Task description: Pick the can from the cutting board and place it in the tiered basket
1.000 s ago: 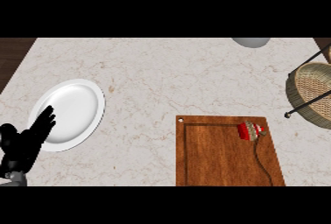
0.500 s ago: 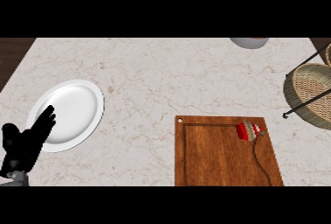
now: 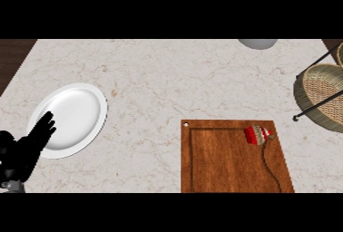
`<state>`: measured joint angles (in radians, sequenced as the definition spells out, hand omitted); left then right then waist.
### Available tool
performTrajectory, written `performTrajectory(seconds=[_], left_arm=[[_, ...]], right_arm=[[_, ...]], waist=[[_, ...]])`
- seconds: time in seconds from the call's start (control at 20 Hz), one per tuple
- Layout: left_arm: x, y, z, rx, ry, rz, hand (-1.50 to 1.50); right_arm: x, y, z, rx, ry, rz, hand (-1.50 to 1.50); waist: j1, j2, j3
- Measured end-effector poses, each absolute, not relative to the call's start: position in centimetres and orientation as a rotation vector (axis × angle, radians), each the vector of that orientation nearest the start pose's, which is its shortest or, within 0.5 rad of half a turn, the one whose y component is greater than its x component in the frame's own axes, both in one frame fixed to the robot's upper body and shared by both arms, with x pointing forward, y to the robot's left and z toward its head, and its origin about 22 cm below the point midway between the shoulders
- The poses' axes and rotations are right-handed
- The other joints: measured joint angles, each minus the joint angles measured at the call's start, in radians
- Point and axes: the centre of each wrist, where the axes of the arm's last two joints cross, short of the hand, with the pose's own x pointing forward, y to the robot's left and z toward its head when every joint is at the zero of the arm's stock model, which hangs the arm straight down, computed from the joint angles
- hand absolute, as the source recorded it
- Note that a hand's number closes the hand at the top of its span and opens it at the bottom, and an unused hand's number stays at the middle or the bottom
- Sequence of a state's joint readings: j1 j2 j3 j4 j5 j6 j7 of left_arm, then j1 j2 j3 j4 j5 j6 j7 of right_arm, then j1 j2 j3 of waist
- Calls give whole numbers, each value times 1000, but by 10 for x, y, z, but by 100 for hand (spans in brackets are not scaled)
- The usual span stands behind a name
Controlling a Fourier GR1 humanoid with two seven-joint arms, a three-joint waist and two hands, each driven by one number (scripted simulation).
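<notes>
Head view: on the marble counter (image 3: pixel 174 77), the can (image 3: pixel 258 135) lies in the cutting board's (image 3: pixel 221 167) far right corner. The basket (image 3: pixel 323 93) stands right of the board and the plate (image 3: pixel 77 113) well left of it. There the left hand (image 3: pixel 23 152) rests, fingers straight, holding nothing.

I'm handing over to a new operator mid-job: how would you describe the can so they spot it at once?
Find the brown wooden cutting board at the lower right of the marble counter. The can sits near the board's upper right corner. It is small and red with white marks, the only red thing in view, unlike the white plate far left and the wicker basket at the right edge.
</notes>
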<state>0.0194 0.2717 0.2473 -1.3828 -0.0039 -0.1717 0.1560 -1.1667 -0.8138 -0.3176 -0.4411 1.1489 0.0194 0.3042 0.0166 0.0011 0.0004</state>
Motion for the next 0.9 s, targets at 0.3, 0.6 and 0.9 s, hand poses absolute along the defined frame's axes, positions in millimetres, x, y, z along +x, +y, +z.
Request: performTrajectory(seconds=[0.3, 0.6, 0.9], left_arm=[[220, 363, -13, 278, -1205, -63, 0], [211, 369, -18, 298, -1190, -34, 0], [202, 371, -20, 316, -1177, -20, 0]], right_arm=[[387, -459, 326, -1469, -997, 147, -150], [346, -503, 342, -1285, -1110, -126, -150], [294, -549, 338, -1126, -1283, -287, -150]], waist=[[-15, -5, 0], [-48, -15, 1], [-74, -22, 2]])
